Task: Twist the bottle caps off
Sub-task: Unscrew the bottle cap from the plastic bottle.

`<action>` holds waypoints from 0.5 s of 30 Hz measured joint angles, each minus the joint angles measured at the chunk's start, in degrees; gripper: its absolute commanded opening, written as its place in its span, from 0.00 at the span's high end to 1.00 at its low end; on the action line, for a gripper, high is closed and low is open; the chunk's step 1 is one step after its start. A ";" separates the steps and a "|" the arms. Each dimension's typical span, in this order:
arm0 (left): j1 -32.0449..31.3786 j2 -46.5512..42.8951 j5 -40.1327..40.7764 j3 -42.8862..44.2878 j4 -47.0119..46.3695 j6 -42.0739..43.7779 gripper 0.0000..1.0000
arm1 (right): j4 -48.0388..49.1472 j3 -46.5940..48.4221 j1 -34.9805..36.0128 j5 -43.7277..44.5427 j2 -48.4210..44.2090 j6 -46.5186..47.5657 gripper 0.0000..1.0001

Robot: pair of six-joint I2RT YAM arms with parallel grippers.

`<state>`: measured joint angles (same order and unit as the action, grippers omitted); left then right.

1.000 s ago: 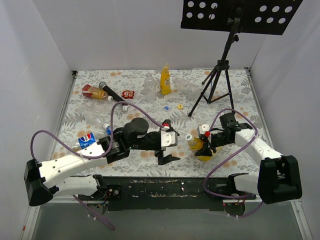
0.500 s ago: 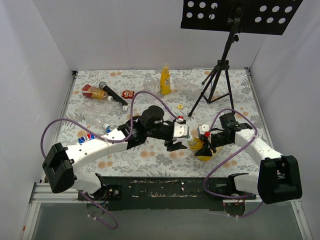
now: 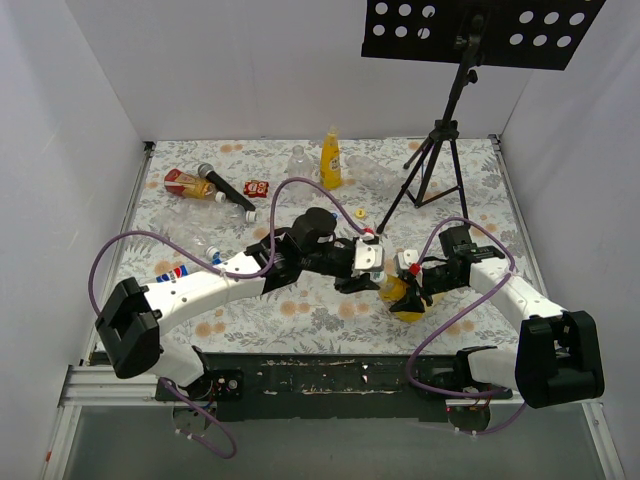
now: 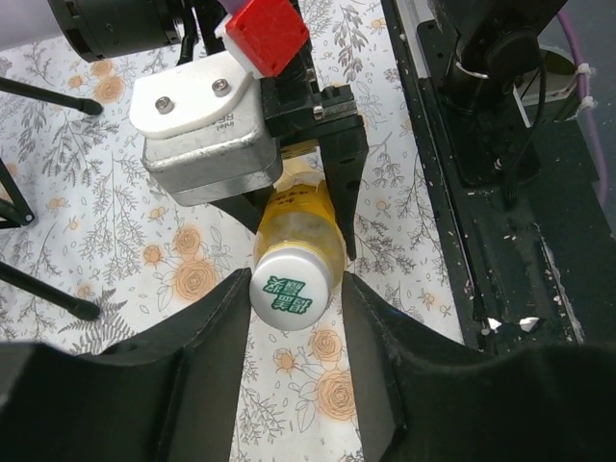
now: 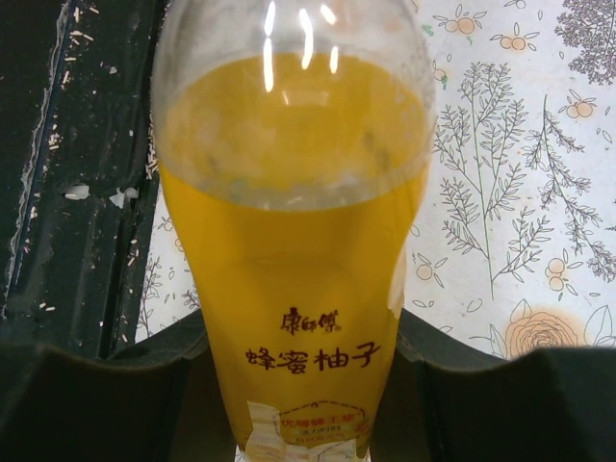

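Orange-yellow bottle (image 3: 405, 297) near the front edge of the floral table (image 3: 300, 320), right of centre, clamped by the right gripper (image 3: 420, 285) across its labelled body and tipped with the neck toward the left arm. Left gripper (image 4: 294, 298) brought up around the white cap (image 4: 290, 294), fingers (image 4: 217, 322) close on either side, a thin gap visible at each flank; firm contact not confirmed, so neither wide open nor clearly gripping. Risks, as judged from this pose: slip of the fingers over the smooth cap if twisted before full closure; rotation of the whole bottle inside the right grip instead of the cap on its thread, the label being glossy; spillage of juice once loosened, given the tilted, nearly full bottle; off-axis twist from any misalignment between wrist and neck. Left wrist view alone: cap face with green print, finger spacing about it, right gripper housing behind. Right wrist view alone: liquid level (image 5: 289, 192), label text, bottle body between the right fingers; cap out of frame. Top view alone: both arms' reach, plus other bottles (image 3: 329, 160), a microphone (image 3: 222, 185) and a tripod stand (image 3: 432, 160) well behind.
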<state>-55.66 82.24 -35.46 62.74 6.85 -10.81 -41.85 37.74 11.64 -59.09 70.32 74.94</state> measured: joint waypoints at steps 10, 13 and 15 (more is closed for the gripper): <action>0.31 0.94 1.79 1.92 1.51 -7.37 1.00 | 0.00 0.00 0.00 -0.28 0.00 0.09 0.99; 0.13 1.09 6.29 3.89 3.63 -18.38 1.00 | -0.09 0.02 0.00 -1.33 0.00 -0.72 0.99; -0.09 1.97 10.21 6.93 7.34 -29.79 1.00 | -0.07 0.09 -0.02 -2.14 0.00 -1.51 0.99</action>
<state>-55.75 84.20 -25.26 69.67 14.20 -40.60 -41.91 37.82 11.62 -61.23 70.32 73.43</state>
